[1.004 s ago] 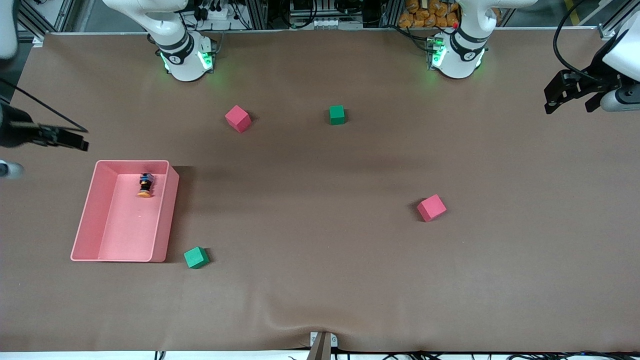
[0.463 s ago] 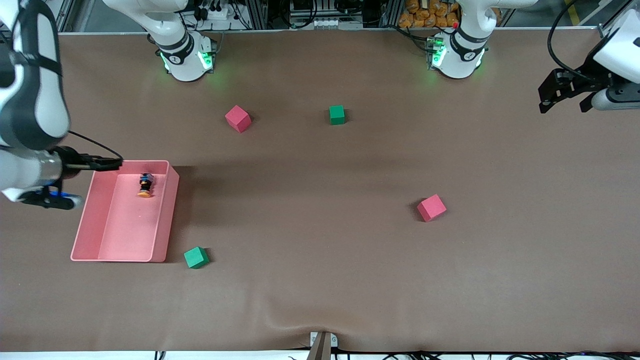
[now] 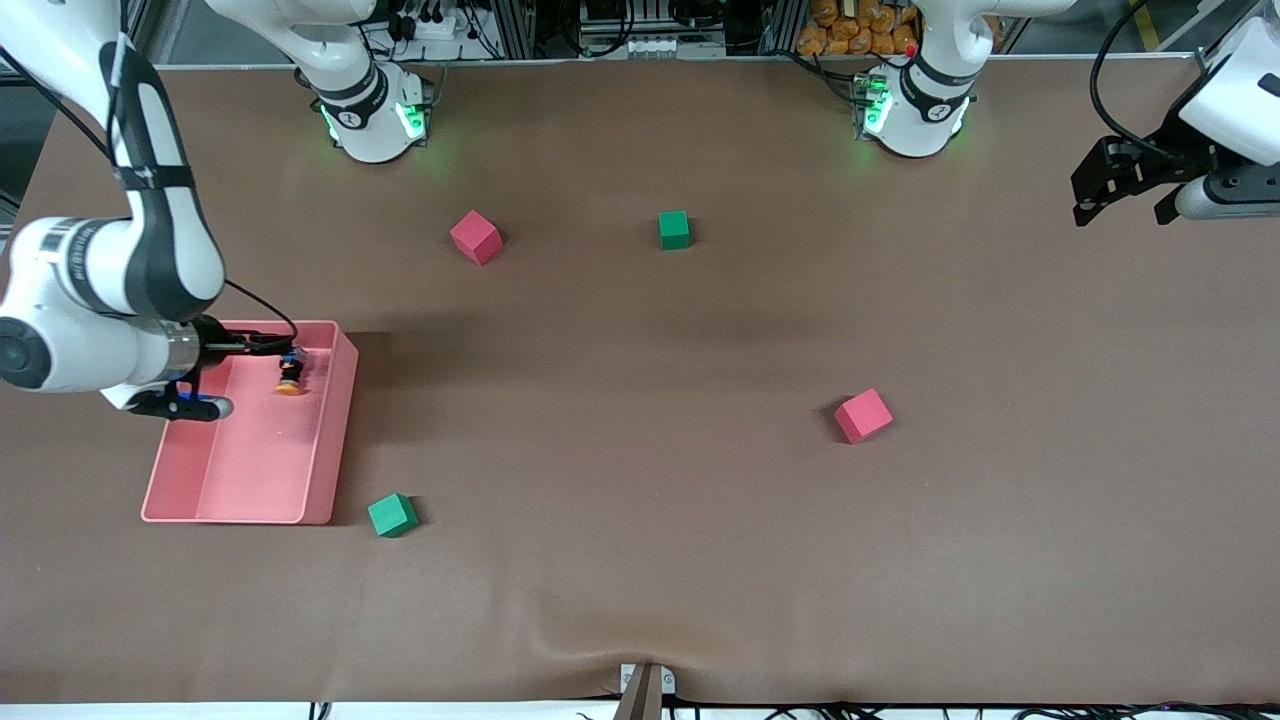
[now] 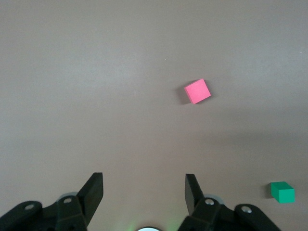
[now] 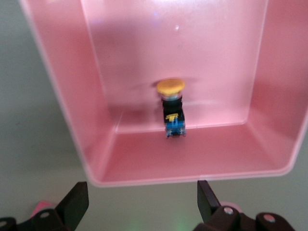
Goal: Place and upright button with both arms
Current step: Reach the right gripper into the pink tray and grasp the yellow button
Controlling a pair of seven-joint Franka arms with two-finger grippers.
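The button (image 3: 290, 373) lies on its side in the pink tray (image 3: 240, 470), near the tray's end farther from the front camera, orange cap toward that camera. In the right wrist view the button (image 5: 172, 109) rests on the tray floor (image 5: 144, 43). My right gripper (image 3: 272, 346) hangs over that end of the tray, well above the button, open and empty; it shows open in its wrist view (image 5: 142, 199). My left gripper (image 3: 1118, 190) waits open and empty in the air at the left arm's end of the table, also seen in its wrist view (image 4: 143, 190).
A red cube (image 3: 476, 237) and a green cube (image 3: 674, 229) lie near the arm bases. Another red cube (image 3: 862, 415) lies mid-table toward the left arm's end. A green cube (image 3: 392, 515) lies beside the tray's nearer corner. The left wrist view shows a red cube (image 4: 197, 91) and a green cube (image 4: 282, 192).
My right arm has swung in from the table's edge until its open gripper is over the tray well above the button. My left gripper has shifted slightly. The button has not moved.
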